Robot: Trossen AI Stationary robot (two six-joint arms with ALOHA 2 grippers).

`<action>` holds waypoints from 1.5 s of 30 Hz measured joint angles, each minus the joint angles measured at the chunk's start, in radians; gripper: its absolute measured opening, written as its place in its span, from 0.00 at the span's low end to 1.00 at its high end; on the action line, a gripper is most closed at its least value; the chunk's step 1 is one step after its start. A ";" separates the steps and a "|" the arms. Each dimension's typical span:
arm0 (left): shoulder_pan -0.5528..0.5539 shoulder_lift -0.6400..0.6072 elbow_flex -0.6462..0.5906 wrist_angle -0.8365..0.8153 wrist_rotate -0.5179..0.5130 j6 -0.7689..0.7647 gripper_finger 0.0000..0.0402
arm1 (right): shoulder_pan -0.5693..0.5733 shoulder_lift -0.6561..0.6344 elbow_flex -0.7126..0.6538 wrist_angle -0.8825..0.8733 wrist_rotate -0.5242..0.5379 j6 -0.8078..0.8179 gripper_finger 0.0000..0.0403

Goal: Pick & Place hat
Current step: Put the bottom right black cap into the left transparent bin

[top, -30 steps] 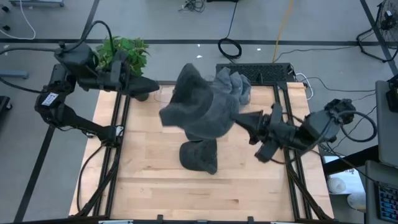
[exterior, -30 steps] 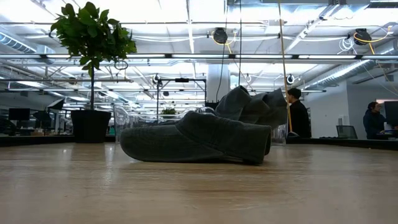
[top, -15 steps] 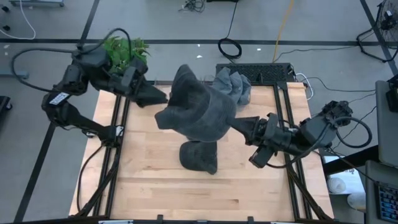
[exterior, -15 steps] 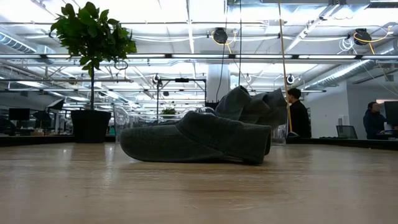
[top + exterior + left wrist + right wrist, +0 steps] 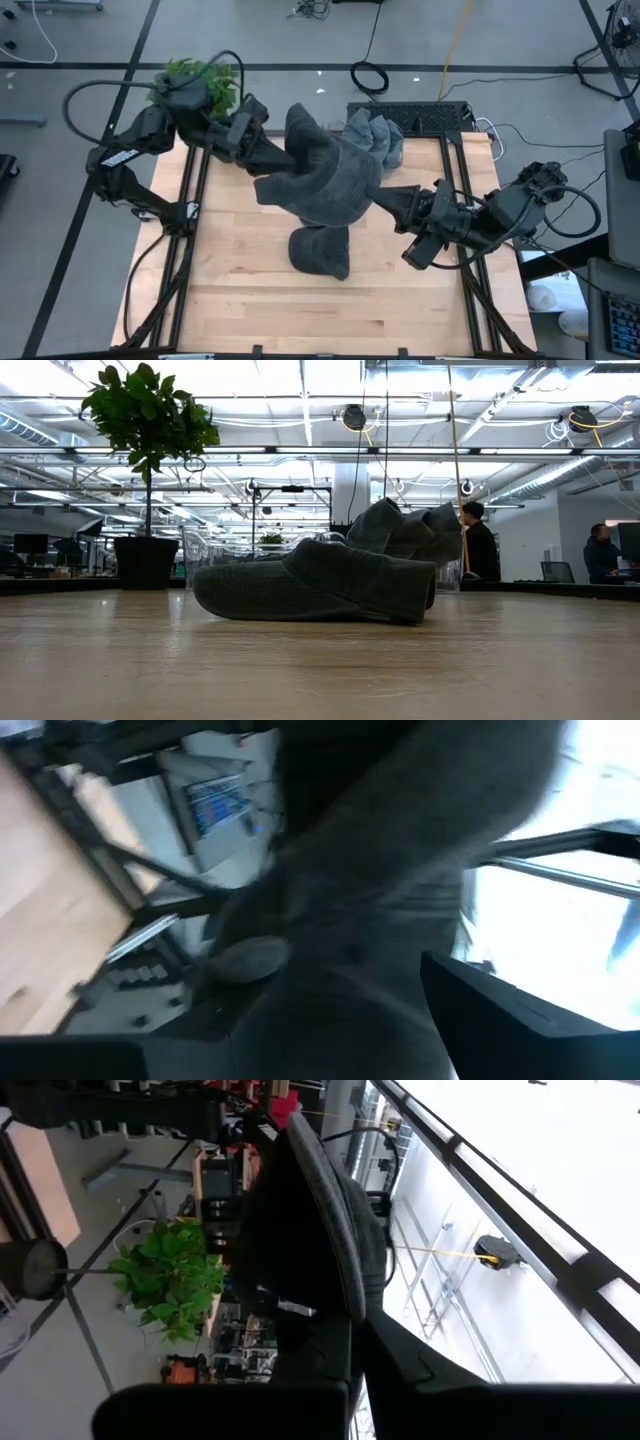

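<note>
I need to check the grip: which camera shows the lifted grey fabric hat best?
The high view: the lifted grey fabric hat hangs whole between the right gripper, shut on its edge, and the left gripper. The wrist views show only close fabric; the low view misses it, showing other hats.

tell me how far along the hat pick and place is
Done: the right gripper is shut on the raised hat, lifted clear of the table. In hand: the left gripper is at the hat's opposite edge, jaws open around the fabric. Left: setting it down; another hat lies on the table and more sit at the far edge.
</note>
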 joint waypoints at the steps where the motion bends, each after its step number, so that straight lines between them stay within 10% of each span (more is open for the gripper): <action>1: 0.002 0.001 0.000 -0.023 0.000 0.004 0.58 | 0.000 0.000 0.000 0.008 0.001 -0.001 0.00; 13: -0.013 0.000 0.000 -0.013 -0.080 0.067 0.55 | -0.007 -0.003 0.000 0.003 0.019 0.026 0.00; 22: -0.014 0.000 0.000 -0.008 -0.054 0.133 0.04 | -0.021 -0.004 0.000 -0.061 0.016 0.099 0.00; 31: -0.007 -0.002 0.000 0.124 -0.073 0.268 0.01 | -0.027 -0.004 -0.034 -0.073 0.103 0.363 0.06; 45: 0.048 -0.007 0.000 0.106 -0.033 0.221 0.01 | -0.041 -0.005 -0.082 -0.030 0.177 0.197 0.01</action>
